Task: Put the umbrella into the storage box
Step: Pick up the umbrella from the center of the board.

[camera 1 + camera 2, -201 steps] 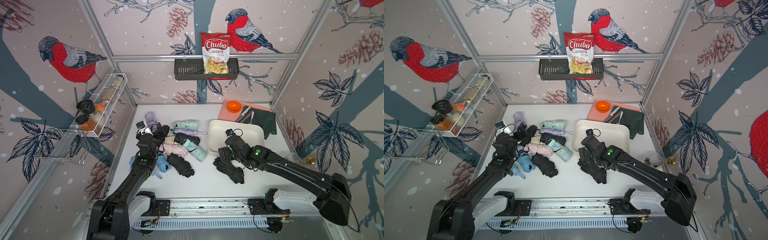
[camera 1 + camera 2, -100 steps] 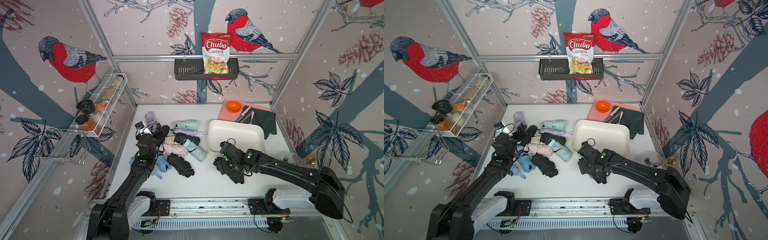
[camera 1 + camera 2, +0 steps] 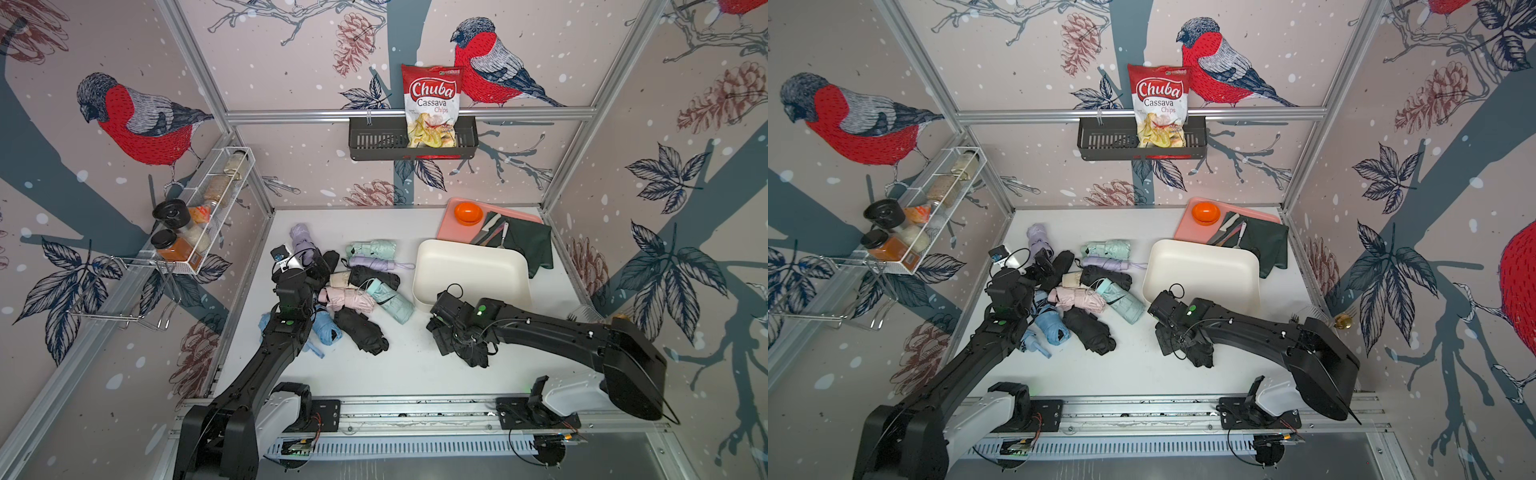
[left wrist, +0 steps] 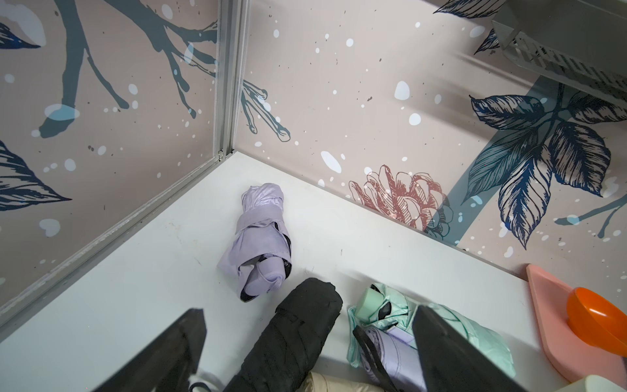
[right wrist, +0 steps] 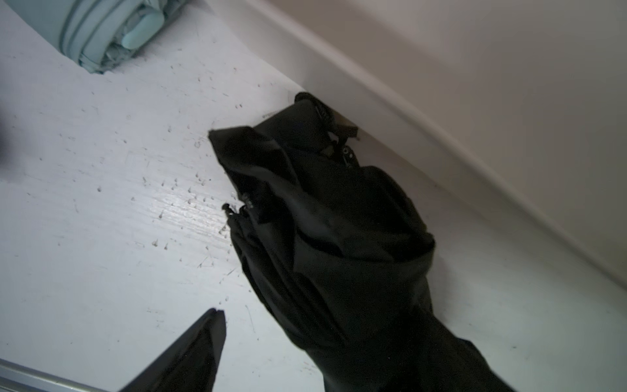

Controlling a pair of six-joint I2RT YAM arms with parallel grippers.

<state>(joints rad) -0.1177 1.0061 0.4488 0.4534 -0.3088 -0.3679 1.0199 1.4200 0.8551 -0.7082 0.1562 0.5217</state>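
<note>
Tabletop (image 3: 415, 365) holds black umbrella (image 5: 339, 237) beneath right end effector (image 3: 449, 332), beside storage box (image 3: 469, 270).

A black umbrella (image 5: 325, 237) lies loosely folded on the white worktop (image 5: 101, 203), its fabric creased and slack. One end sits right at the foot of the cream box (image 5: 475, 101) wall, and the other runs out of the picture. One dark finger (image 5: 193, 353) points at bare worktop just beside the umbrella, apart from it; its partner is hidden. A mint umbrella (image 5: 101, 30) lies well apart, near the same wall. The worktop is scratched. A metal strip (image 5: 20, 376) shows at its edge.
</note>
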